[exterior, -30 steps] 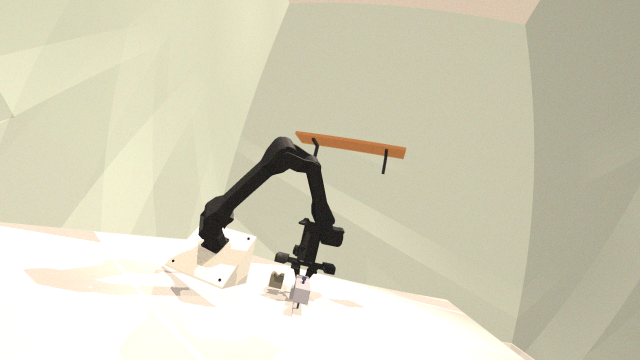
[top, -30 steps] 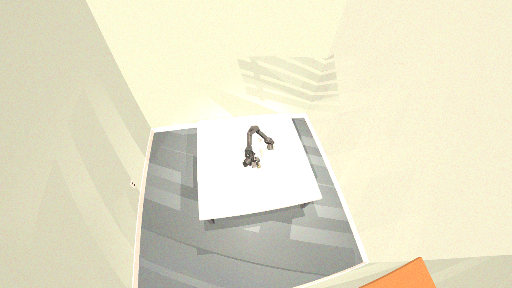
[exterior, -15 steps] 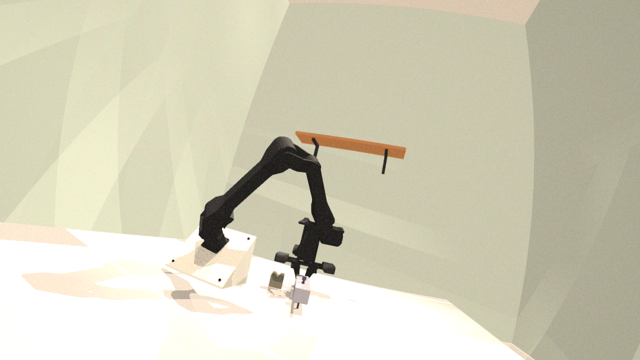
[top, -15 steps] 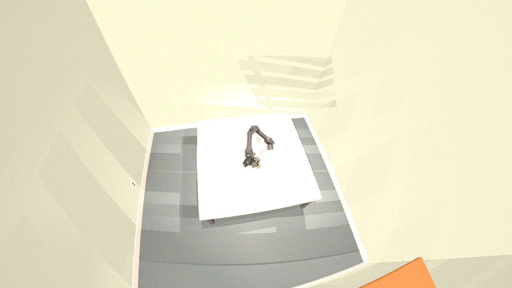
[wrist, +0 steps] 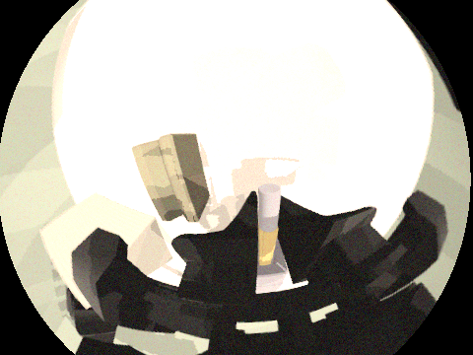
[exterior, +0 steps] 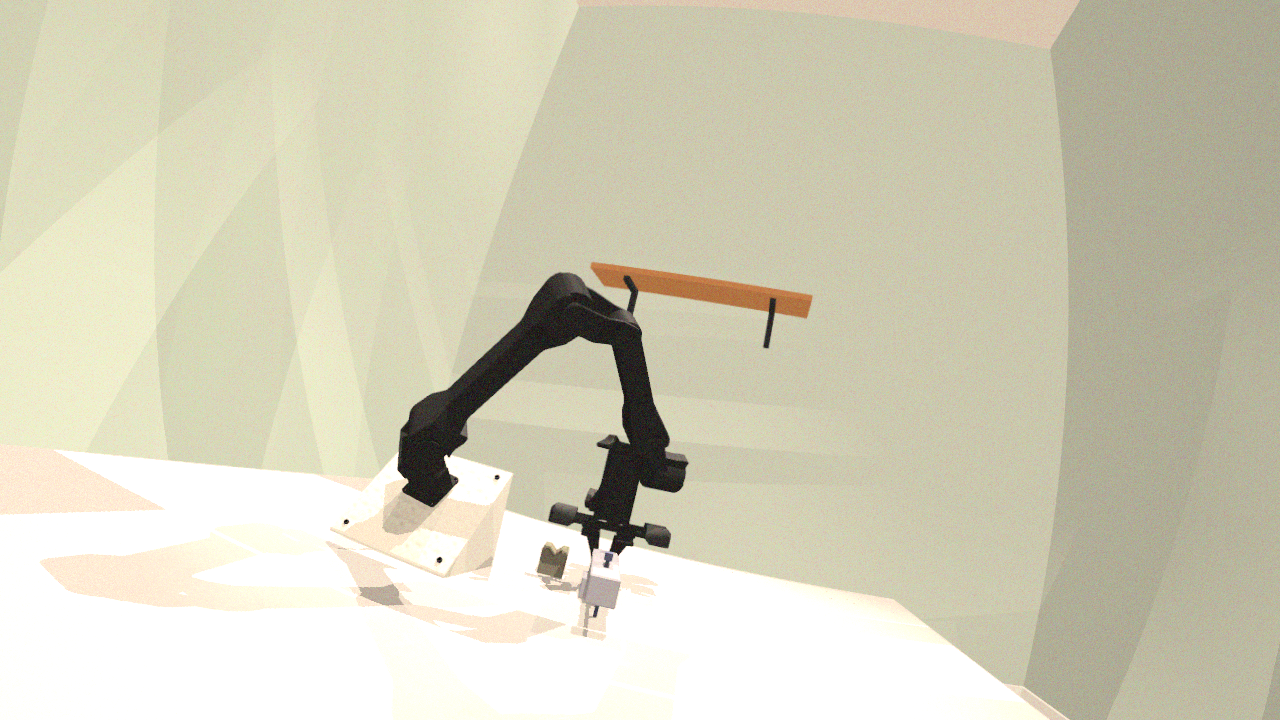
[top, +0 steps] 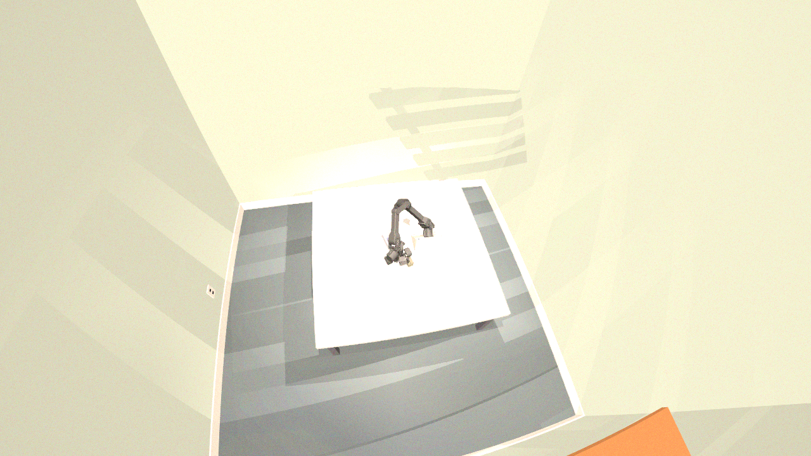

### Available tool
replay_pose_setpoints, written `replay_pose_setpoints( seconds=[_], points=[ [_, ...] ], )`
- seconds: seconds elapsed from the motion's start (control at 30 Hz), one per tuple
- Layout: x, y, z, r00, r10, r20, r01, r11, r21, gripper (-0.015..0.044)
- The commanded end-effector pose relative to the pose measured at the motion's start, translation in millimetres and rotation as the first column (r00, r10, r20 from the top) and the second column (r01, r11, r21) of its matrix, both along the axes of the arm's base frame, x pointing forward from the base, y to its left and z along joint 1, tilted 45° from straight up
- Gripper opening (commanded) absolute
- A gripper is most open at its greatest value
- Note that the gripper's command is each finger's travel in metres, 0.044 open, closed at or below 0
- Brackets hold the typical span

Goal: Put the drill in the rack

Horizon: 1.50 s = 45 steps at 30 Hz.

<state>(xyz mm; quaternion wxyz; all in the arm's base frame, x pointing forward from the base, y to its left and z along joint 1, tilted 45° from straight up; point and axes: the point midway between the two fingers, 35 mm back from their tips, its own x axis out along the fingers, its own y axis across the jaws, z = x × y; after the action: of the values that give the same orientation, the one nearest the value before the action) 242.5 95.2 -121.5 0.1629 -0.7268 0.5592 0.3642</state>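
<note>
The drill (wrist: 267,242), a grey rod with a yellow band, sticks out of a pale grey block (exterior: 601,583) (wrist: 272,282). My gripper (top: 404,256) (exterior: 605,548) (wrist: 260,194) is shut on the drill, with a dark finger on each side of it. The fingers hide the drill in the exterior view. A dark blue piece (exterior: 607,560) shows at the top of the block, and a thin dark bar (exterior: 595,612) shows below it; I cannot tell which is the key. The rack (exterior: 552,562) (wrist: 174,177), a tan block with a V groove, stands beside the grey block, apart from it.
The arm's pale wedge-shaped base (exterior: 483,528) stands beyond the rack on the white table (top: 362,306). An orange shelf (exterior: 702,289) on dark brackets hangs on the wall behind. Shadows lie around the block and rack.
</note>
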Motion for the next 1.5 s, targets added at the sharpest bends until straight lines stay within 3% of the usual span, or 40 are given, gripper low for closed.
replay_pose_setpoints(
  seconds=[0.0,1.47],
  points=[
    [0.2,1.4,1.3,1.0,-0.002,0.005,0.002,1.0,0.002,0.0],
    [-9.1,21.8,-17.7,1.0,-0.002,0.005,0.002,1.0,0.004,0.0]
  ],
)
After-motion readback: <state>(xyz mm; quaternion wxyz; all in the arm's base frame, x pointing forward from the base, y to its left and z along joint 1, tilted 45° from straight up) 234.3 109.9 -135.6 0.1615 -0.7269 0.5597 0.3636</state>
